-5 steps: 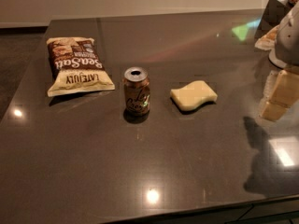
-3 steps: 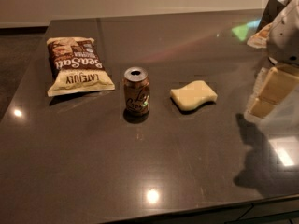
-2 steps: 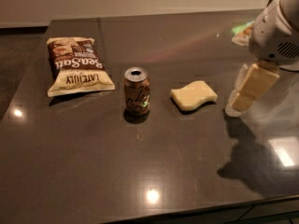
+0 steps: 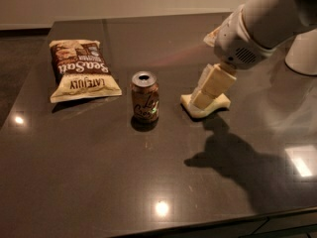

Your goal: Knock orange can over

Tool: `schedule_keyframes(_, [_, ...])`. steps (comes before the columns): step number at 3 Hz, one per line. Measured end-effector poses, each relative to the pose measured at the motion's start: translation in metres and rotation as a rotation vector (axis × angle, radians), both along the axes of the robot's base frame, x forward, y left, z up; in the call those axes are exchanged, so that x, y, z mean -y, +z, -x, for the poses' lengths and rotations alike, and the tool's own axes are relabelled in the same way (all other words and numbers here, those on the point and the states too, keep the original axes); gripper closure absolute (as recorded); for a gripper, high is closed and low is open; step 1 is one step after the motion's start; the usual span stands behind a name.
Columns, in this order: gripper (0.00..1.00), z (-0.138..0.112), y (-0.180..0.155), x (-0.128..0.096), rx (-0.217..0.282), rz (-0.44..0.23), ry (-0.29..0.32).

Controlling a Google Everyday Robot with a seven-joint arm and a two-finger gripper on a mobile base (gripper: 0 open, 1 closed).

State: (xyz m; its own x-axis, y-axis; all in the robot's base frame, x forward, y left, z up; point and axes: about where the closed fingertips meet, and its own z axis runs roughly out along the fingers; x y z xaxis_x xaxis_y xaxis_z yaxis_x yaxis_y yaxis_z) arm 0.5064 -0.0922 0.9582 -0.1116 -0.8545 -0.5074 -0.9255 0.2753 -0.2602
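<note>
The orange can (image 4: 145, 97) stands upright near the middle of the dark table (image 4: 99, 172). It is orange-brown with a silver top rim and cursive lettering. My gripper (image 4: 202, 99) hangs from the white arm (image 4: 257, 24) coming in from the upper right. It sits to the right of the can, with a gap between them, and it is over the yellow sponge (image 4: 218, 105), hiding most of it.
A brown-and-cream chip bag (image 4: 81, 71) lies flat to the left of the can. The table's front edge runs along the bottom of the view and its left edge slants past the bag. The arm's shadow (image 4: 237, 162) falls on the table at the front right.
The arm has swung in from the right edge of the view toward the left, and the gripper is now over the sponge, nearer the can. The can, bag and sponge have not moved.
</note>
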Motion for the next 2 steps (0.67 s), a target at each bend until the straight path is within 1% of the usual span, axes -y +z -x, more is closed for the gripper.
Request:
schedule_keyframes(1, [0.0,-0.013,-0.01,-0.035,-0.004,-0.071,0.028])
schedule_keyframes(2, [0.0,-0.018,-0.027,-0.079,-0.031,-0.124,0.082])
